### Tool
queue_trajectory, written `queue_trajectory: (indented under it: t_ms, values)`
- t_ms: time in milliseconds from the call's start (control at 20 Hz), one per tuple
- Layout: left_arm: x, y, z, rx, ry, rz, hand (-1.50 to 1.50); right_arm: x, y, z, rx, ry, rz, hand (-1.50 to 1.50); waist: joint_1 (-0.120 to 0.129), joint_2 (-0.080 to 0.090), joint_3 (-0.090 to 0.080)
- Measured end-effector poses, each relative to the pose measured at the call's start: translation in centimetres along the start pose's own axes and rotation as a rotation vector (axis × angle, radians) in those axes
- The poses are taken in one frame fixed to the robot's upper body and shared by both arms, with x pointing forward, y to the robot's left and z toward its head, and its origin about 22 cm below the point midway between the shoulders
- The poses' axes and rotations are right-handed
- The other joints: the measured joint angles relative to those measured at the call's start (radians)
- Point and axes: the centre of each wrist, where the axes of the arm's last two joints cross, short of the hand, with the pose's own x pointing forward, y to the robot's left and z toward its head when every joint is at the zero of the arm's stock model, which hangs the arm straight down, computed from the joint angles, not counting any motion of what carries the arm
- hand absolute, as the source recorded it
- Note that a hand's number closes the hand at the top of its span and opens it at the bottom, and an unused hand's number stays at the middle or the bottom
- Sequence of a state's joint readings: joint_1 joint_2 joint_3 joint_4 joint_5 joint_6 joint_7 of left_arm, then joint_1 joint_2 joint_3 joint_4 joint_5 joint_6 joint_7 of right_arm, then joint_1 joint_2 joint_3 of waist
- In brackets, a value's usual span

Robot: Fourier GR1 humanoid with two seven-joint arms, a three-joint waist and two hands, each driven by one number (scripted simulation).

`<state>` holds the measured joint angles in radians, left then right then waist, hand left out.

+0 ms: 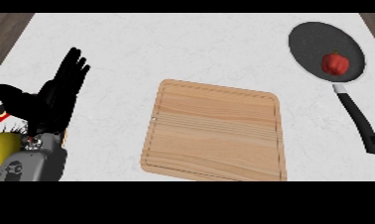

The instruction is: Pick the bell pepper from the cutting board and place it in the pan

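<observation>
Resting L hand [62, 89] fingers up, pepper [336, 63] in pan [307, 44]

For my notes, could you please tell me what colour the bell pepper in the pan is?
Red, with a small dark stem; the bell pepper shows best in the head view.

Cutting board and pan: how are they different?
The cutting board is light wood and rectangular; the pan is dark and round. The board carries nothing, while the pan holds the red bell pepper. The pan has a long black handle; the board has none. Both lie flat on the white counter.
</observation>
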<state>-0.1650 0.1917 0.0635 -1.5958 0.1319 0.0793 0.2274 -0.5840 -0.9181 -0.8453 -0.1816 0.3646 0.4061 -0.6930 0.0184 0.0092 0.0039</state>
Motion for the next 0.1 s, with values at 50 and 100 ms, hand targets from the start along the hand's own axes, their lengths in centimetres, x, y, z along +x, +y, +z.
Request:
queue_trajectory:
  t_ms: [50, 100]
  values:
    - [0.15, -0.16, -0.24, -0.001, 0.001, 0.002, 0.0, -0.07, -0.19, 0.19, 0.001, 0.005, 0.007, -1.5, -0.001, 0.0, 0.0]
    - [0.1, -0.17, -0.26, -0.004, 0.003, 0.004, 0.0, -0.26, -0.39, 0.51, -0.005, 0.007, 0.012, -1.5, 0.0, 0.0, 0.0]
